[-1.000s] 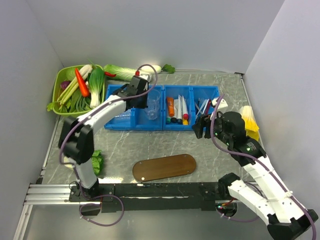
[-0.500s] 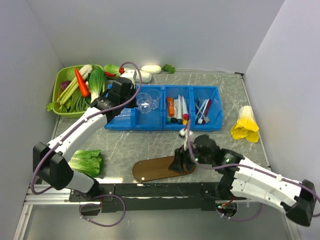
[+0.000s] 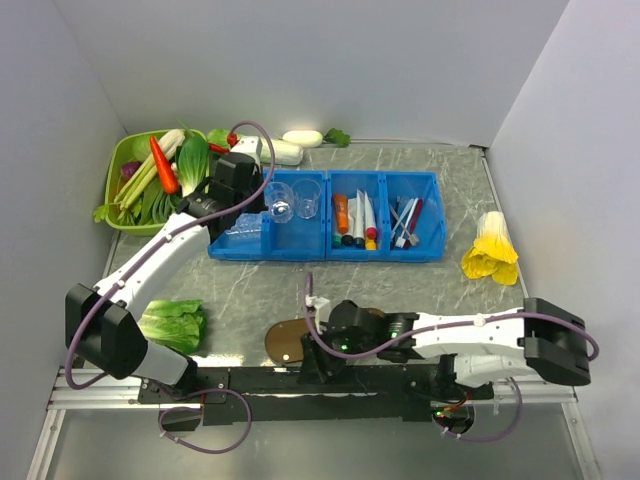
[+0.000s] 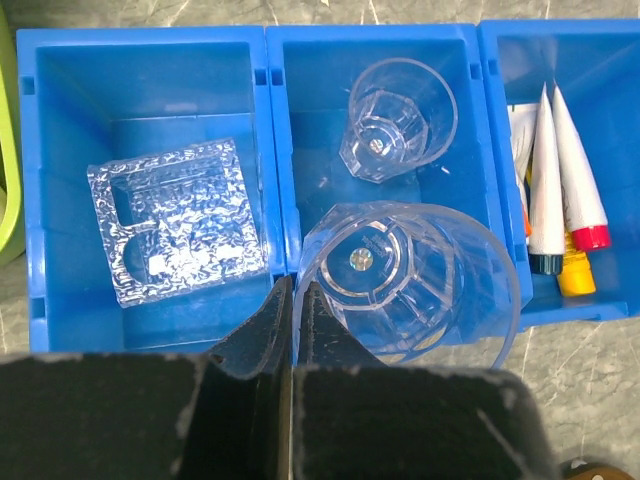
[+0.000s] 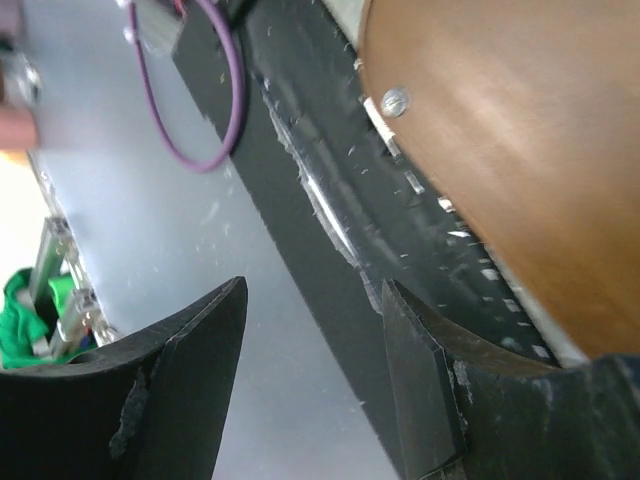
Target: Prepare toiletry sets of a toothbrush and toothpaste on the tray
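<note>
Since the earlier frames the right arm (image 3: pixel 470 330) has swung from the far-right bin down and leftward along the near edge of the table (image 3: pixel 440 290); the left arm (image 3: pixel 170 245) has shifted a little left over the blue bins (image 3: pixel 250 247). The tray (image 3: pixel 283 340) lies at the middle of the near edge, mostly hidden under the right arm. The right gripper (image 5: pixel 313 300) hangs past the tray's near-left end, fingers spread with nothing between them. The left gripper (image 4: pixel 292 290) is pressed together on the rim of a clear cup (image 4: pixel 410 280), above the second bin from the left, where a second cup (image 4: pixel 400 115) sits. The toothpaste (image 4: pixel 560 180) lies in the next bin to the right.
</note>
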`<state>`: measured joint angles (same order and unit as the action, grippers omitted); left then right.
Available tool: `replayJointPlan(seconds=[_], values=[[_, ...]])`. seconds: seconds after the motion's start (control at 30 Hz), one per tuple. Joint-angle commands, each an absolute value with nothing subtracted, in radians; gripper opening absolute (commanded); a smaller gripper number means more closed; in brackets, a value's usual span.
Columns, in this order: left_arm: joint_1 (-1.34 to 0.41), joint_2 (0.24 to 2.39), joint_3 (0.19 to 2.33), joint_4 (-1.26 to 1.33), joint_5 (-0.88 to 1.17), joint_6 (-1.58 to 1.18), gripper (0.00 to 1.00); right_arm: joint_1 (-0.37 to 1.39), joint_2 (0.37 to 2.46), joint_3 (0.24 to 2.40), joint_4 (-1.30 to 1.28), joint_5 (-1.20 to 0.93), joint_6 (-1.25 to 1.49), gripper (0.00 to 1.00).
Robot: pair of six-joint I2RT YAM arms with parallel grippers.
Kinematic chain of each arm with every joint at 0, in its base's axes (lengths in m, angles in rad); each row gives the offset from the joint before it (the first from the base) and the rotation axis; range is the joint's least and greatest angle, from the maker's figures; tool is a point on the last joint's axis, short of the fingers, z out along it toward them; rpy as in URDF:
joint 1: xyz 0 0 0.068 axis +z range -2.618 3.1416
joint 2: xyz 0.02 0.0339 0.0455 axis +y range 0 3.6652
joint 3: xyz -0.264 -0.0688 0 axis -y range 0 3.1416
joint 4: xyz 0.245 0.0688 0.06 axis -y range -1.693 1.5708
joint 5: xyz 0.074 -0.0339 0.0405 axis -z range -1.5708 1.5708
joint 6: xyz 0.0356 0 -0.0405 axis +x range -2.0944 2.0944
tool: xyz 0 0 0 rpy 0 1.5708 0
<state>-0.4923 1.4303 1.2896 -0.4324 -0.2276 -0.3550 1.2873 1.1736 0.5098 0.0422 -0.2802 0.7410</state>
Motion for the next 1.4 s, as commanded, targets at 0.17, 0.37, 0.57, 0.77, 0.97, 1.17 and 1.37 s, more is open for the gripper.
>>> replayJointPlan(seconds=[0.17, 0.37, 0.57, 0.77, 0.97, 1.17, 1.37], values=[[-0.472, 1.408, 1.301, -0.368, -0.193, -0.367, 0.01, 1.31, 1.339, 0.683, -0.021, -0.31, 0.747, 0.64], [-0.468, 1.405, 1.301, -0.368, -0.184, -0.367, 0.01, 1.31, 1.457, 0.761, -0.129, -0.288, 0.732, 0.64], [-0.459, 1.397, 1.301, -0.367, -0.178, -0.367, 0.01, 1.344, 1.545, 0.854, -0.263, -0.204, 0.696, 0.65], [-0.448, 1.39, 1.301, -0.365, -0.167, -0.368, 0.01, 1.347, 1.577, 0.885, -0.317, -0.117, 0.678, 0.65], [-0.439, 1.381, 1.299, -0.362, -0.156, -0.37, 0.01, 1.345, 1.589, 0.908, -0.348, -0.022, 0.647, 0.65], [-0.433, 1.376, 1.296, -0.36, -0.153, -0.37, 0.01, 1.344, 1.601, 0.923, -0.345, 0.037, 0.624, 0.65], [-0.431, 1.371, 1.293, -0.357, -0.149, -0.37, 0.01, 1.351, 1.565, 0.907, -0.327, 0.063, 0.617, 0.65]])
